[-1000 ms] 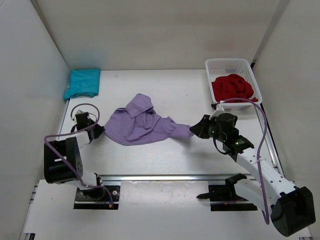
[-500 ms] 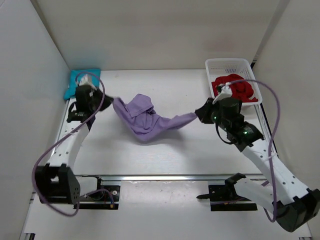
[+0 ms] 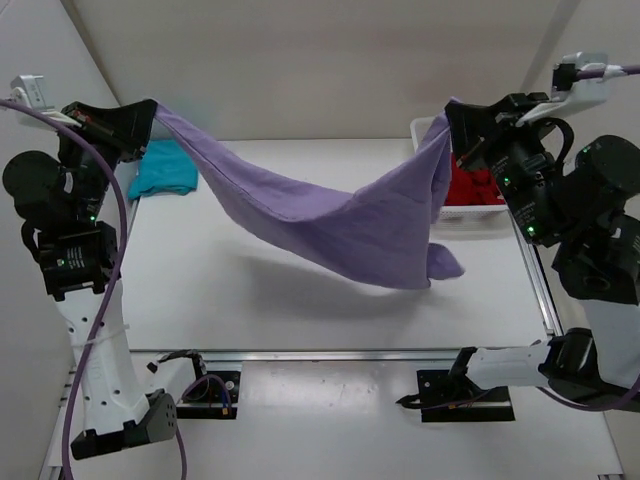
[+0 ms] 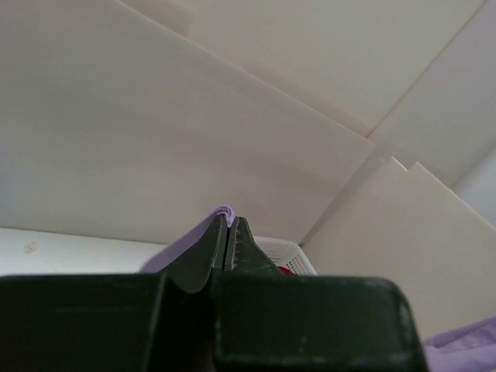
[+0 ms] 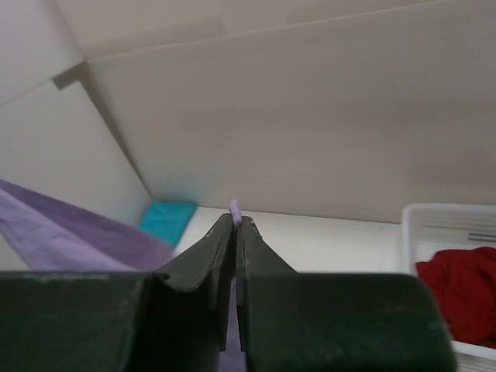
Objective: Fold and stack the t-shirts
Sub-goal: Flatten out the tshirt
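A lavender t-shirt (image 3: 330, 215) hangs stretched in the air between both arms, sagging in the middle above the table. My left gripper (image 3: 152, 106) is shut on its left corner, high at the left; a sliver of lavender cloth (image 4: 225, 211) pokes out at the tips of my left gripper (image 4: 230, 219). At the upper right my right gripper (image 3: 452, 108) is shut on the other corner, with a bit of lavender (image 5: 235, 208) showing at the tips of my right gripper (image 5: 237, 220). A folded teal t-shirt (image 3: 165, 166) lies at the back left. The red t-shirt (image 3: 470, 183) sits crumpled in the basket.
A white lattice basket (image 3: 428, 131) stands at the back right corner, partly behind the raised cloth. White walls enclose the table on the left, back and right. A metal rail (image 3: 330, 355) runs along the near edge by the arm bases.
Both arms have risen steeply and moved apart, lifting the lavender t-shirt off the table and spreading it out in the air. Both grippers stay shut on its corners.
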